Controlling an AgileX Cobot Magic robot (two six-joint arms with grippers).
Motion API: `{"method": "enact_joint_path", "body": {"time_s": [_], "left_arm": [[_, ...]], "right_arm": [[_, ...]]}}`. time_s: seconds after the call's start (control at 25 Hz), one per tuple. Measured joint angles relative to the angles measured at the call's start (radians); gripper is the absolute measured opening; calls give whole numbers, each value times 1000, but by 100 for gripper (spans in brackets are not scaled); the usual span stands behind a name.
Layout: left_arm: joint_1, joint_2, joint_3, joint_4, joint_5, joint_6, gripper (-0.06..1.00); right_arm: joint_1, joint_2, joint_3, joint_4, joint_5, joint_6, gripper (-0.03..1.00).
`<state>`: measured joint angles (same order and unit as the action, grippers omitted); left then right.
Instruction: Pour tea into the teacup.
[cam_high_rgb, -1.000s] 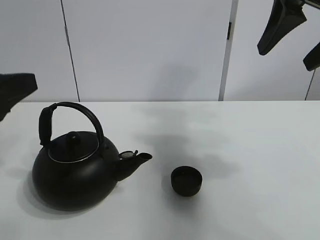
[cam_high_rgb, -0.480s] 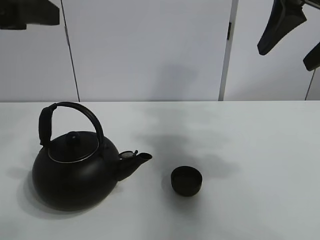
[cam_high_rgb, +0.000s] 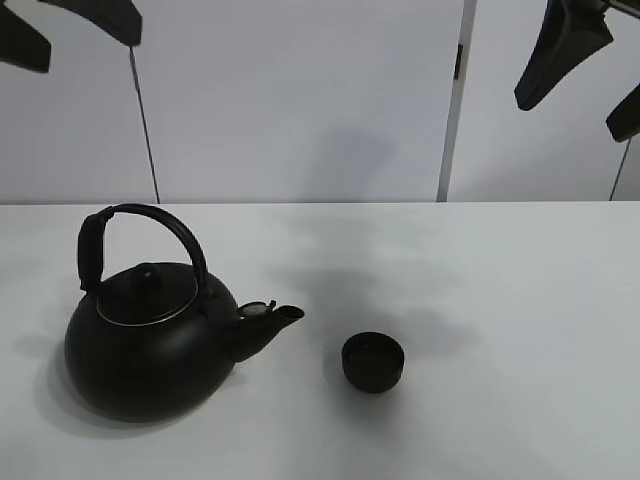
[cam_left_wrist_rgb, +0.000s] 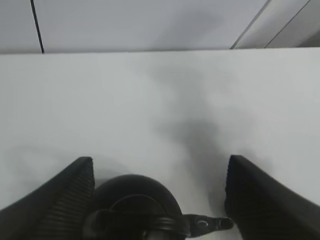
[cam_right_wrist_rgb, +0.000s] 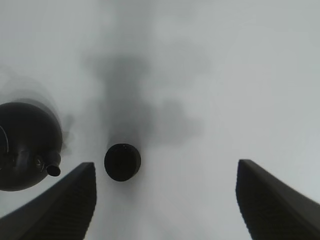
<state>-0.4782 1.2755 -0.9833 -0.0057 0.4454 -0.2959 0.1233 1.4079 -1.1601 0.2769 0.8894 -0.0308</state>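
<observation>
Teacup (cam_high_rgb: 373, 361) sat upright on worktop (cam_high_rgb: 500, 300), just beside kettle (cam_high_rgb: 150, 340) spout. Small, light, likely brittle; leave standing. Kettle looked heavy; best taken by arched handle (cam_high_rgb: 150, 225). Left fingers (cam_left_wrist_rgb: 55, 205) spread wide, empty, above kettle. Right fingers (cam_right_wrist_rgb: 272, 200) apart, empty, high.

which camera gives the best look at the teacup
The exterior high view: the teacup sits whole and sharp on the table, just right of the kettle spout. The right wrist view shows it from above, whole but blurrier. The left wrist view shows only a sliver of it.
</observation>
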Motion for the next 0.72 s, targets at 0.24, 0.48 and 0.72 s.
{"method": "enact_joint_path", "body": {"time_s": [0.24, 0.48, 0.72], "left_arm": [[0, 161, -111, -138, 135, -4, 55], [0, 224, -166, -216, 185, -4, 55], [0, 224, -171, -218, 188, -4, 55]], "right_arm": [[0, 0, 0, 0, 0, 0, 54], [0, 0, 0, 0, 0, 0, 54], [0, 0, 0, 0, 0, 0, 54]]}}
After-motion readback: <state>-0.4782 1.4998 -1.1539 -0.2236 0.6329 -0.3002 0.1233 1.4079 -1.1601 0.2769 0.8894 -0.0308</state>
